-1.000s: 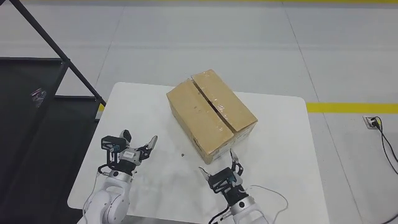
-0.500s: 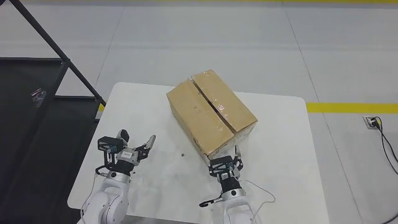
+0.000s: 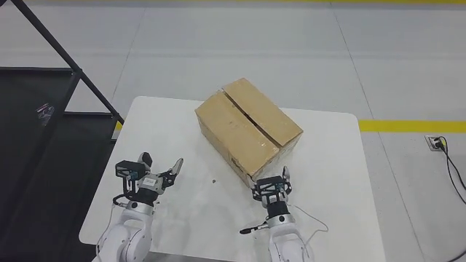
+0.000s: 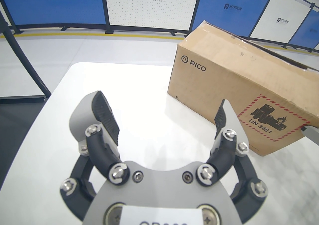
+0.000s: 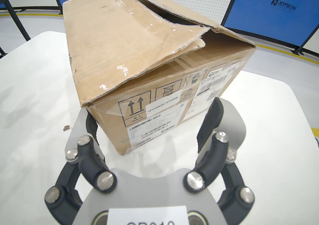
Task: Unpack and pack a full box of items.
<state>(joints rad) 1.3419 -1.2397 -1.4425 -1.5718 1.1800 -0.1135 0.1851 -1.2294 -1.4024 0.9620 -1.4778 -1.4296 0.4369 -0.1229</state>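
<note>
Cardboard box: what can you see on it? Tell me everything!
The brown rectangular cardboard box sits skewed on the white table. Its top flaps are loosely shut, one torn and lifted, with shiny tape scraps. White labels and printed arrows cover one end, where the open right end effector straddles a corner.

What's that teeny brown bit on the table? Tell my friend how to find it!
Find the white table with the big cardboard box on it. On the bare top just off the box's corner nearest the robot lies a brown speck. Unlike the huge box, it is tiny and loose.
</note>
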